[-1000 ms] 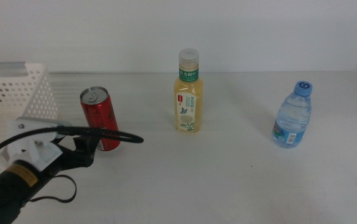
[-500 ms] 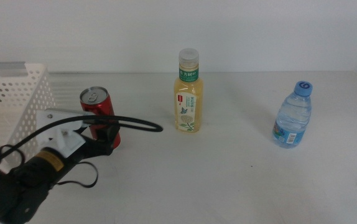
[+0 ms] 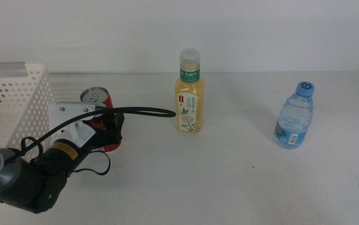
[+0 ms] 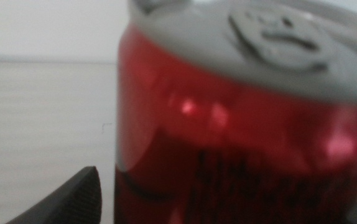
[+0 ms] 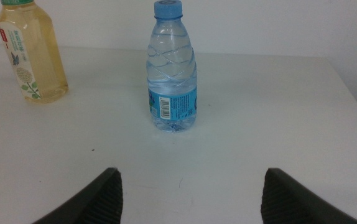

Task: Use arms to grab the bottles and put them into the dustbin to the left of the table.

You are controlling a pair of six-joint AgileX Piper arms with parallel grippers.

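At the far left of the middle view, the white perforated dustbin (image 3: 10, 100) stands at the edge of the table (image 3: 242, 181), its grey handle strip at the rim. Just beside it, the left arm (image 3: 35, 178) reaches in from the left, a thick black cable (image 3: 136, 112) looping over it toward the yellow bottle. The left gripper (image 3: 107, 128) sits at the red drink can (image 3: 98, 100), which stands upright on the tabletop near the bin. In the left wrist view the can (image 4: 241, 118) fills most of the picture, blurred by closeness, its grey lid and pull tab uppermost; one dark jaw tip shows beside it with a sliver of table between, and the other jaw is barely visible at the picture's edge. The jaws are spread to either side of the can and do not appear to press on it.

Near the middle of the table stands the tall yellow drink bottle (image 3: 189, 94), upright, with a white cap and green label, well apart from the can. Farther right, the squat clear water bottle (image 3: 294, 115) with a blue cap stands upright alone.

The right gripper (image 5: 191, 193) waits low over the table's near right side, jaws spread wide with nothing between them; its wrist view faces the water bottle (image 5: 172, 68) and the yellow bottle (image 5: 32, 50).
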